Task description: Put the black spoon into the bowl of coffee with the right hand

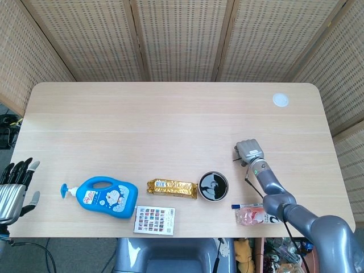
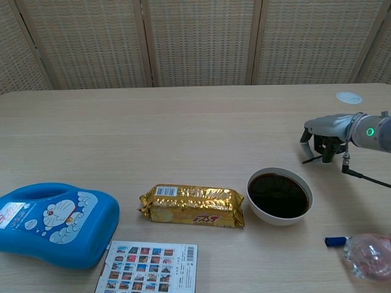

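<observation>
Two hands in play, one working. My left hand (image 1: 14, 187) hangs off the table's left edge, fingers spread, holding nothing, well out of the way. The blue Doraemon bottle (image 1: 105, 195), gold snack pack (image 1: 172, 188) and printed card (image 1: 154, 220) sit left of the bowl of coffee (image 2: 280, 195), off my line.

The bowl looks full nearly to the rim, so a spoon dropped rather than lowered would splash, and a knuckle catching the rim could shove or tip it.

Right hand (image 2: 327, 131) is right of the bowl and further back, fingers curled down and pinching what I take for the black spoon (image 2: 311, 160), a thin dark sliver poking out left. The grip looks shallow, so it may twist or slip on the swing.

Bare table (image 1: 170, 125) between hand and bowl. The plastic bottle (image 2: 369, 255) crowds the near right corner; the wrist cable trails toward it and could snag
</observation>
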Robot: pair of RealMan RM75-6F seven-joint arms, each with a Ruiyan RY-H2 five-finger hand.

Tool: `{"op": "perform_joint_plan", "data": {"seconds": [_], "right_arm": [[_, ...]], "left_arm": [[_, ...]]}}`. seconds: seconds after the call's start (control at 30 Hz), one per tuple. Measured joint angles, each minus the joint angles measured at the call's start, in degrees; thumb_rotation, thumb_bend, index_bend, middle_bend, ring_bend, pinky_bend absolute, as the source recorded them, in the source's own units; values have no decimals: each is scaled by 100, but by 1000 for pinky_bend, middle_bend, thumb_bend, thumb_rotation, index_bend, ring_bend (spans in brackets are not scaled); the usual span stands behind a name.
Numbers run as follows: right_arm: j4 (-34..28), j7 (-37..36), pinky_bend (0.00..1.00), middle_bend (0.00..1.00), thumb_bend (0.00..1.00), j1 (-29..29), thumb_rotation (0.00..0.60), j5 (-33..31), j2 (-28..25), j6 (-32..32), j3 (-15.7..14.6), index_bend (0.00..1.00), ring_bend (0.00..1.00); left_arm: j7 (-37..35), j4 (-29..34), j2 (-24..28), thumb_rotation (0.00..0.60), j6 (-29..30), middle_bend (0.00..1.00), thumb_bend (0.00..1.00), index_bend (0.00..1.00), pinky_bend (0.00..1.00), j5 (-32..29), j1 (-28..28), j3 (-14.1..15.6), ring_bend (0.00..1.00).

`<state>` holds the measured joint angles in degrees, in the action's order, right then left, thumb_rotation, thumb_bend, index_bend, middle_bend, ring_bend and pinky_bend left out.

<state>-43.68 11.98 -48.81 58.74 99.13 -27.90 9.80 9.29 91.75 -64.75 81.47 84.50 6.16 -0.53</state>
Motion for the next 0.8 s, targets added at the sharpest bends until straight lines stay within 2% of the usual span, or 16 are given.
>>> {"op": "perform_joint_plan", "data": {"seconds": [0.17, 0.47, 0.8], "right_arm": [[-444, -239, 1000, 951, 650, 20, 600, -22, -289, -30, 144, 679, 963], [-2073, -1132, 1000, 954, 660, 116, 600, -191, -1350, 225, 563, 686, 967], [-3817, -2565, 1000, 954, 660, 310, 600, -231, -2337, 1077, 1083, 686, 966]], "left_arm": [[-15, -25, 10, 600, 3, 0, 463, 0, 0, -11, 0, -11, 0], [-12, -54, 28, 600, -30, 0, 463, 0, 0, 14, 51, -35, 0], [-6, -27, 76, 600, -29, 0, 463, 0, 0, 41, 51, -14, 0]]}}
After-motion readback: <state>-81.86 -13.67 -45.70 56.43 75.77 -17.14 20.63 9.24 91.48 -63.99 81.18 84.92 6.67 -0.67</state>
